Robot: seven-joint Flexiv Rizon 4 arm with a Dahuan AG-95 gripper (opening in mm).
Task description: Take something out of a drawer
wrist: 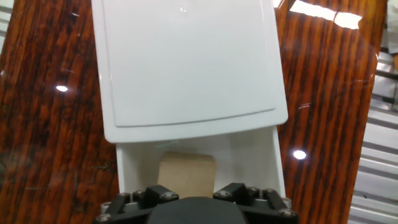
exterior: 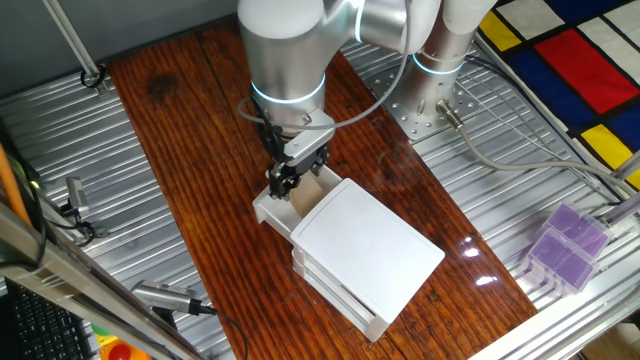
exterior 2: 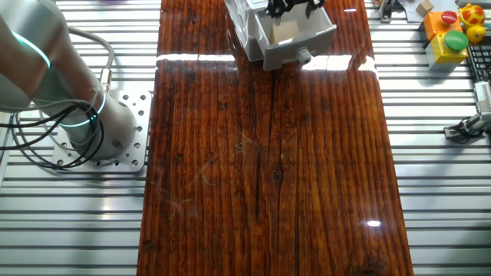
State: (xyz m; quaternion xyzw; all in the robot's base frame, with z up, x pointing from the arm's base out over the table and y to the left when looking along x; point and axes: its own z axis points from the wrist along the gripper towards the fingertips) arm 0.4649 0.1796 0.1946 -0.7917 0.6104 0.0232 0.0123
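Note:
The white stacked box stands on the wooden table, and its top drawer is pulled out toward the arm. In the other fixed view the drawer shows its small round knob. The tan block lies inside the open drawer, near the middle, and also shows in both fixed views. My gripper hangs right over the drawer, with its fingers spread on either side of the block and nothing held. Its fingers show only at their bases in the hand view.
A purple plastic box sits at the table's right edge. Coloured toys and a metal clamp lie beside the wood. Tools lie on the left. The arm's base is bolted beside the wooden board.

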